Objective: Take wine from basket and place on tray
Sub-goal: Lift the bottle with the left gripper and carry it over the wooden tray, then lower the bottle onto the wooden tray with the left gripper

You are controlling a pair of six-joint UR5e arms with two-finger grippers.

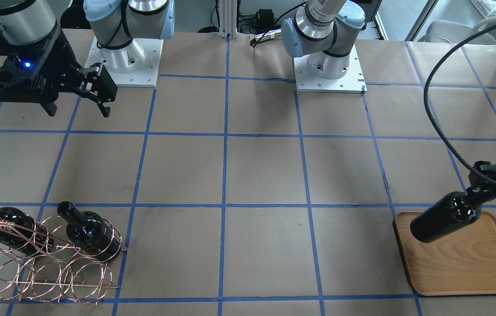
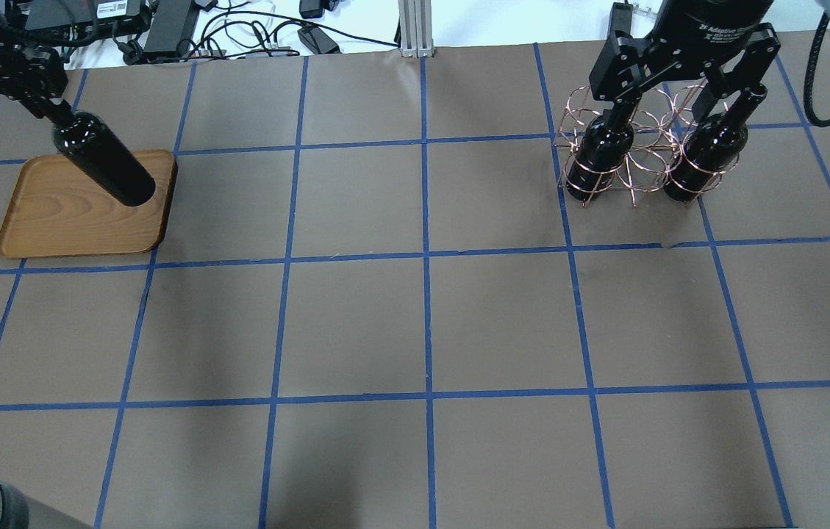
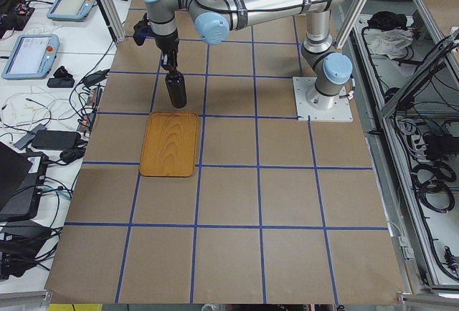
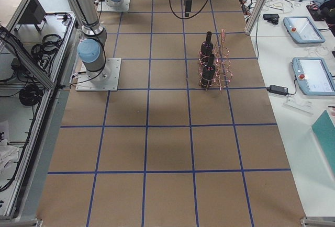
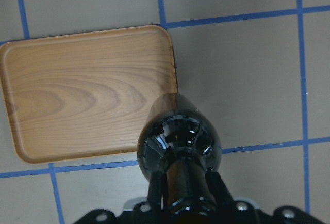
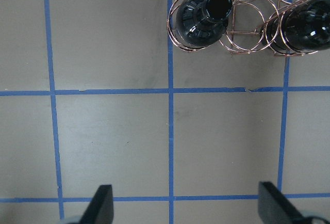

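My left gripper (image 2: 43,103) is shut on the neck of a dark wine bottle (image 2: 102,158) and holds it base-down in the air over a corner of the wooden tray (image 2: 54,220). The left wrist view shows the bottle (image 5: 178,141) over the tray's corner (image 5: 77,100). The copper wire basket (image 2: 639,158) stands at the far right and holds two more bottles upright (image 2: 598,154) (image 2: 705,158). My right gripper (image 2: 683,103) is open and empty, raised beside the basket; its fingers (image 6: 100,208) are spread wide.
Brown paper with a blue tape grid covers the table (image 2: 422,316). The two arm bases (image 1: 127,61) (image 1: 327,66) stand on white plates at the robot's side. Cables and devices lie beyond the table's far edge (image 2: 238,29).
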